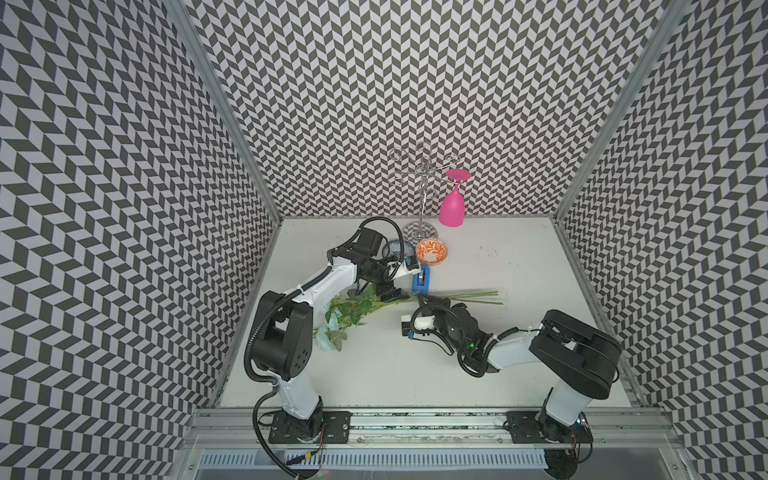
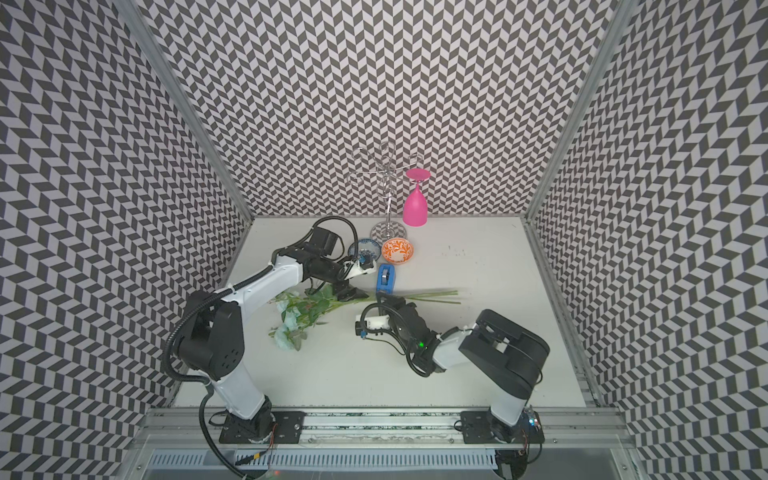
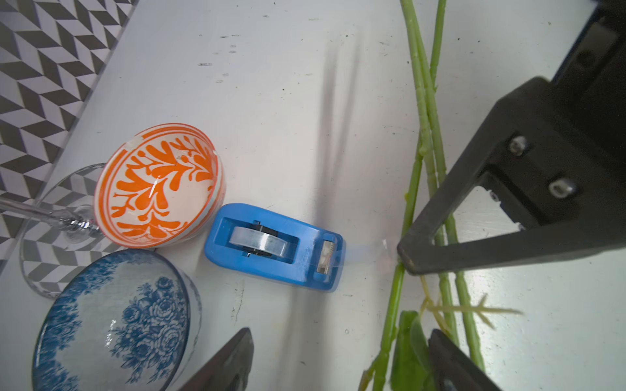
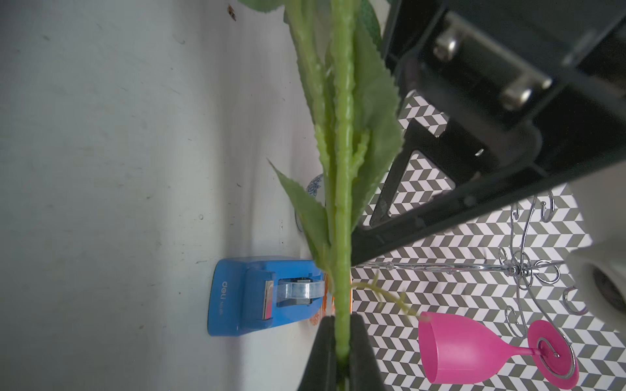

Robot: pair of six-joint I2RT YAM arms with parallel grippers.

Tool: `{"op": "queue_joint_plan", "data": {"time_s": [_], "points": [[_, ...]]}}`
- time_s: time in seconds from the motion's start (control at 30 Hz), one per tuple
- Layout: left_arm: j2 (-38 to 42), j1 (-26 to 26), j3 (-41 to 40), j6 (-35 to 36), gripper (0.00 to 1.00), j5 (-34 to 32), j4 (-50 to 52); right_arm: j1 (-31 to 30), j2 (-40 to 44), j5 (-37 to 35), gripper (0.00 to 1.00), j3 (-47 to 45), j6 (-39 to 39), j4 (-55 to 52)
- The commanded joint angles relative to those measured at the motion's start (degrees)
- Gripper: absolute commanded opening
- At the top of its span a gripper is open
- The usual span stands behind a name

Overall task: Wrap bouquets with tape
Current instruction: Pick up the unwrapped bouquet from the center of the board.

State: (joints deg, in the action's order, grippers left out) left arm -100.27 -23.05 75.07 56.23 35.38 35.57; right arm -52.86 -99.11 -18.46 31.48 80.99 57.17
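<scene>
Right pincer (image 4: 342, 321) grips bouquet (image 4: 342, 135) — left pincer (image 3: 340, 333) gapes

Bright, even overhead light; soft shadows on table (image 1: 395, 374). Both top views sharp, walls (image 1: 124, 208) stretched toward edges. Left wrist: smear at tape (image 3: 274, 247) cutter end, glare on roll. Right wrist: bouquets (image 4: 342, 152) stems soft.

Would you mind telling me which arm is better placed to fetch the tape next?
Probably left: left gripper is open near the tape; right gripper is shut on the bouquet.
</scene>
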Motion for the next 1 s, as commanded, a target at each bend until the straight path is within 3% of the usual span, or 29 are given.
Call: {"op": "queue_joint_plan", "data": {"time_s": [0.0,0.33,0.47,0.97], "points": [[0.41,-0.47,-0.21,3.26,0.82,2.85,3.19,-0.64,-0.17,0.08,0.0,0.15,1.7,8.75],[10.34,3.94,0.76,2.62,0.78,6.76,1.24,-0.81,-0.21,0.4,0.0,-0.05,1.28,8.53],[13.92,-0.61,-6.82,-0.39,0.79,-0.66,-3.33,-0.84,0.2,0.96,0.0,-0.06,1.3,8.88],[0.71,-2.49,-1.56,-1.16,0.79,-8.87,1.89,-1.87,-0.74,1.78,0.0,0.43,1.36,9.59]]}}
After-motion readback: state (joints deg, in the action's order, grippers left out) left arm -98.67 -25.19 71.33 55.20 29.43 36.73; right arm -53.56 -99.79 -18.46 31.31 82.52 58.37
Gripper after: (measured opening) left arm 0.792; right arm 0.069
